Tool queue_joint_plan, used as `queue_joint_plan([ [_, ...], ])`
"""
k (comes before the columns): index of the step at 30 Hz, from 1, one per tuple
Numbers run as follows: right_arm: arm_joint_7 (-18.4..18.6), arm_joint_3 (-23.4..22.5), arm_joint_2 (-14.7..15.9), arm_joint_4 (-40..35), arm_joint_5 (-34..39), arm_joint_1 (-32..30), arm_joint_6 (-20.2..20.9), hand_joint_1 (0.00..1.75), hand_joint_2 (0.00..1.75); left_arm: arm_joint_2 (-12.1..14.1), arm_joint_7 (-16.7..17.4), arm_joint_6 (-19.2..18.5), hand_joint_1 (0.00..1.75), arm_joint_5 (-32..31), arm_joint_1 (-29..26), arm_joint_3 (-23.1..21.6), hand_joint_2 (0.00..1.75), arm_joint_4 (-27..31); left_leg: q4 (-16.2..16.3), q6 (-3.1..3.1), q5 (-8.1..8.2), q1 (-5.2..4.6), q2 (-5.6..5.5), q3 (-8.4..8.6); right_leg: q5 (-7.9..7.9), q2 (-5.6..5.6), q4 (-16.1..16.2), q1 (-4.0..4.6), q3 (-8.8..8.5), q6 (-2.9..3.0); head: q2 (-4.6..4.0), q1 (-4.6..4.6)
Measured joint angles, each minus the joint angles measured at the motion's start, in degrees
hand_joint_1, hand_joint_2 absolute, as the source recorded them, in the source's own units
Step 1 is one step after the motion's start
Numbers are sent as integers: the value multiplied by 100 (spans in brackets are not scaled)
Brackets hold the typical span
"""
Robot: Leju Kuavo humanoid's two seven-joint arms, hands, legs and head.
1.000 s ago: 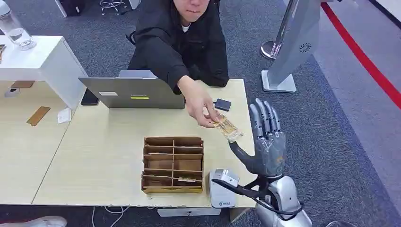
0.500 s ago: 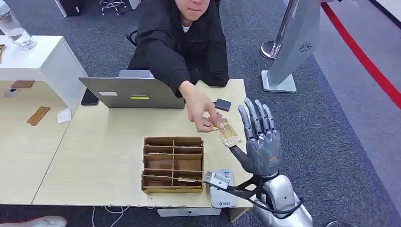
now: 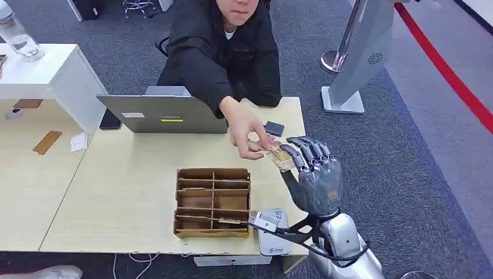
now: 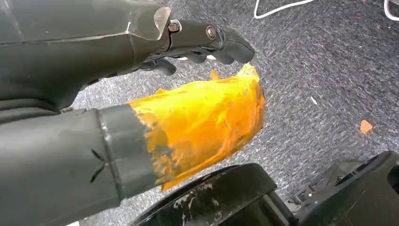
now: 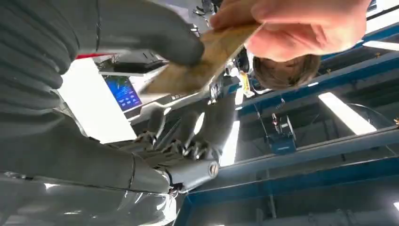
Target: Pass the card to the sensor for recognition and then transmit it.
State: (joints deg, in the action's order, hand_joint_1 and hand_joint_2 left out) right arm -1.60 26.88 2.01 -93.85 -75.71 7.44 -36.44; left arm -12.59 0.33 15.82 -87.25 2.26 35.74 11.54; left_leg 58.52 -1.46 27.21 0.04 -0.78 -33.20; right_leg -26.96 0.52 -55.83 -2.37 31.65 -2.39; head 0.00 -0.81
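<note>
Since a second ago my right hand (image 3: 314,177) has moved left and a little farther from me, toward the person's hand (image 3: 247,132), and its fingers, which stood straight up and spread, have curled forward over the card (image 3: 278,156). Nothing on the worktop (image 3: 134,192) has shifted.

Working from near to far: at the near edge sits the white sensor (image 3: 272,231), with nothing on it yet. Just left of it is the brown divided organiser (image 3: 213,201). My right hand hovers above the worktop's right side, beyond the sensor. In the right wrist view the thick thumb (image 5: 155,35) presses on one face of the card (image 5: 197,66) while the darker fingers (image 5: 197,122) are bent in below it; whether they touch the other face I cannot tell. The person's hand (image 5: 291,23) holds the far end of the card, so both of us are on it at once. Farther off is the laptop (image 3: 163,113).

My left hand (image 4: 188,42) hangs down by the floor, fingers loosely curled, holding nothing.

As I judge it, the task is at its very start: the handover is under way and not finished. Left to do are taking the card fully once the person lets go, bringing it near and down to the sensor for reading, then passing it on
</note>
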Motion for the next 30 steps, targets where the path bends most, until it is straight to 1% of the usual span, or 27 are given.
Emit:
queue_joint_plan([
  [18, 18, 96, 0, 4, 205, 52, 4, 175, 175, -2, 33, 2, 0, -22, 0, 0, 0, 0, 0, 0, 0, 0, 0, 0, 0, 0, 0, 0, 0, 0, 0, 0],
  [26, -129, 175, 2, -48, 809, 59, 109, 175, 175, -2, 39, 2, 0, -18, -1, 0, 0, 0, 0, 0, 0, 0, 0, 0, 0, 0, 0, 0, 0, 0, 0, 0],
  [28, -149, 197, 2, -70, 953, 58, 197, 175, 175, -2, 39, 2, 0, -11, -1, 0, 0, 0, 0, 0, 0, 0, 0, 0, 0, 0, 0, 0, 0, 0, 0, 0],
  [30, -171, 225, 11, -129, 1205, 49, 385, 175, 175, -2, 39, 4, 0, 15, -2, 0, 0, 0, 0, 0, 0, 0, 0, 0, 0, 0, 0, 0, 1, 0, 0, 0],
])
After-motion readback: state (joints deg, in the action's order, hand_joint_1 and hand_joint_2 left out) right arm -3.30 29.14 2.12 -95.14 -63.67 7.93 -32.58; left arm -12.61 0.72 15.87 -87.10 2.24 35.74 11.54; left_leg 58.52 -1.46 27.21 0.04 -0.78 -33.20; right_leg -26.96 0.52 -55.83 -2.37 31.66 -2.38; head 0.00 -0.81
